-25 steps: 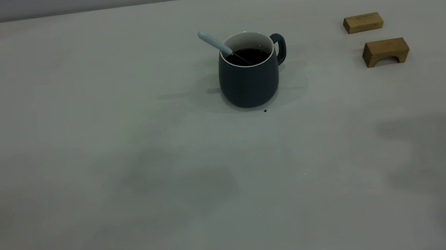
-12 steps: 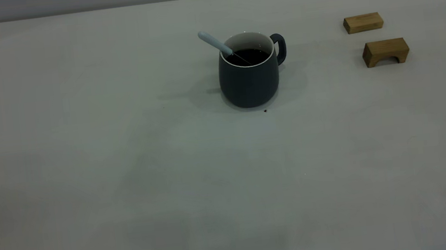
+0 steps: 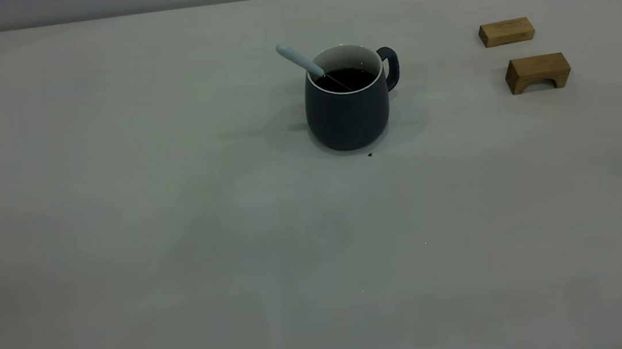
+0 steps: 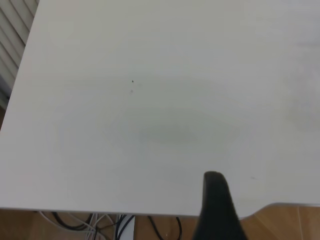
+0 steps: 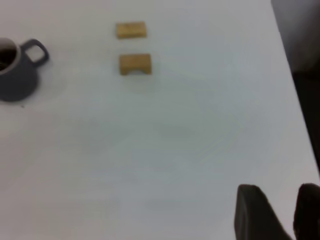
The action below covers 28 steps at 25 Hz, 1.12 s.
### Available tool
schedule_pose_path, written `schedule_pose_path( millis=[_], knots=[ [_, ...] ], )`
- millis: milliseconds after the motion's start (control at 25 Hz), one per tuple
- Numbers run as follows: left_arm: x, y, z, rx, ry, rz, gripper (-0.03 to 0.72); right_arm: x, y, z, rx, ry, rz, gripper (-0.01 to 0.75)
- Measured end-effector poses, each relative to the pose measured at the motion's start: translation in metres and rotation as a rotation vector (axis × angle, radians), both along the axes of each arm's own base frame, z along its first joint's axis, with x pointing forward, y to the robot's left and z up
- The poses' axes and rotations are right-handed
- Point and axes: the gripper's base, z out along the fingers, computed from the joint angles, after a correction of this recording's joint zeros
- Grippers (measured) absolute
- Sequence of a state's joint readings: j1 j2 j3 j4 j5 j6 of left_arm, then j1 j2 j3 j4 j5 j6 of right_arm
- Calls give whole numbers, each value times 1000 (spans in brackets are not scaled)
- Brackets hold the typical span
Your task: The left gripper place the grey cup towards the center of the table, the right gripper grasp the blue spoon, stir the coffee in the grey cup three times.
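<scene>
The grey cup (image 3: 347, 114) stands upright near the middle of the table (image 3: 178, 229), its handle turned right. Dark coffee (image 3: 348, 80) fills it. The blue spoon (image 3: 299, 60) leans in the cup, with its pale handle sticking out up and to the left. Neither gripper appears in the exterior view. In its wrist view my right gripper (image 5: 282, 202) is partly open and holds nothing. It hovers far from the cup (image 5: 17, 75), near the table's side edge. My left gripper (image 4: 216, 202) shows only as a black tip over a table edge, with bare tabletop ahead.
Two wooden blocks lie right of the cup, a flat one (image 3: 506, 31) and an arched one (image 3: 538, 72) in front of it. A tiny dark speck (image 3: 369, 155) sits by the cup's base. Cables (image 4: 100, 222) hang below the table edge near my left gripper.
A shadow on the table's front right has slid away and faded. The cup, the spoon and the blocks have not moved.
</scene>
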State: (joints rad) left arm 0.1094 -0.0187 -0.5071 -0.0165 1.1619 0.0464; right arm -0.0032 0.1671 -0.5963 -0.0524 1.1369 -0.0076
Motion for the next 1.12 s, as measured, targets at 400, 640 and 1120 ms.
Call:
schedule_pose_path(
  millis=[400, 640, 1120],
  knots=[
    [0, 0, 0, 0, 0, 0, 585, -15, 6, -32, 56, -11, 37, 237],
    [0, 0, 0, 0, 0, 0, 585, -12, 9, -35, 78, -22, 67, 237],
    [0, 0, 0, 0, 0, 0, 585, -12, 9, -35, 72, -23, 71, 237]
  ],
)
